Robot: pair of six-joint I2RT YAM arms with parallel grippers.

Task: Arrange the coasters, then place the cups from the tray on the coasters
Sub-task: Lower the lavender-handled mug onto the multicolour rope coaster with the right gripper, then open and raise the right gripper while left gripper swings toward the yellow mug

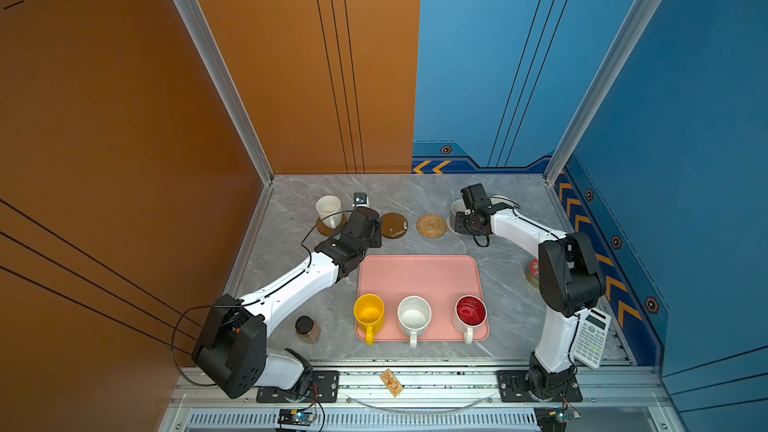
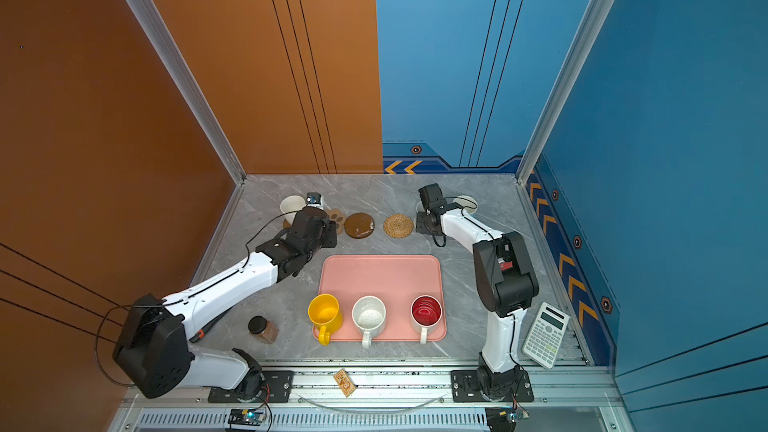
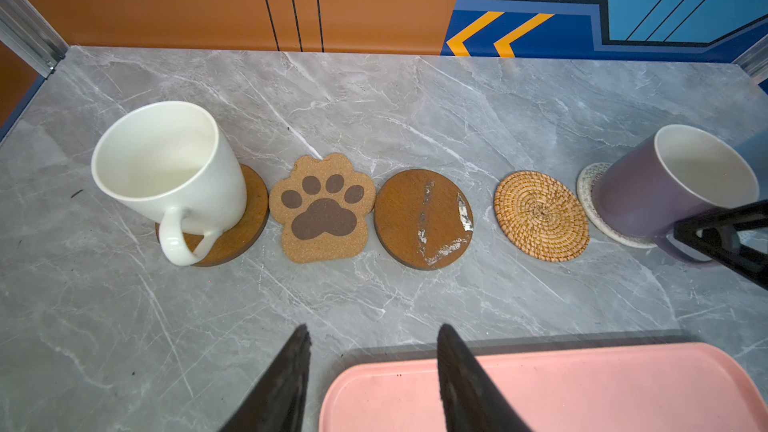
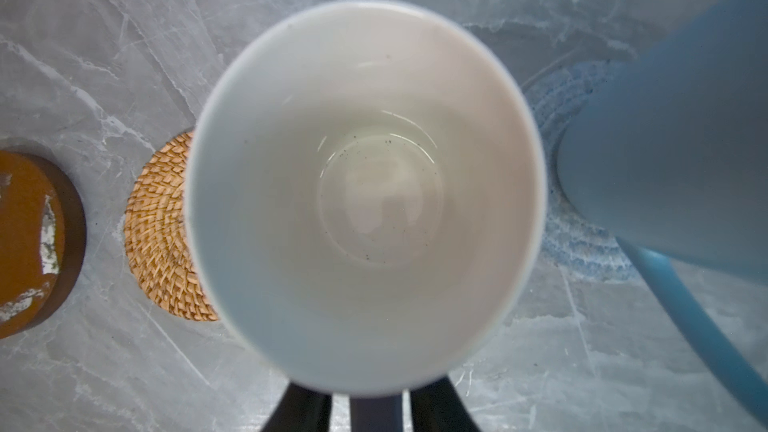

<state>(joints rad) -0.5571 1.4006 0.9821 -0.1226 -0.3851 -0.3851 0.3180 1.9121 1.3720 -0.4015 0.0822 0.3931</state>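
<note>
At back of counter point(image 3: 374, 118), right of centre, on woven cream coaster point(image 3: 587, 195) | lavender mug point(image 3: 648, 197): upright, purple outside, white inside | right jaws astride its handle, slim gaps both sides, parted | rattan coaster point(image 3: 541, 216) just beside, bare | left jaws apart, empty, near pink tray point(image 3: 582, 392)

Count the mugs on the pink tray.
3. All stand in a row along the near edge of the tray: the yellow mug at the left, the speckled white mug in the middle, the red-lined mug at the right. It shows fully; none is hidden.
</note>
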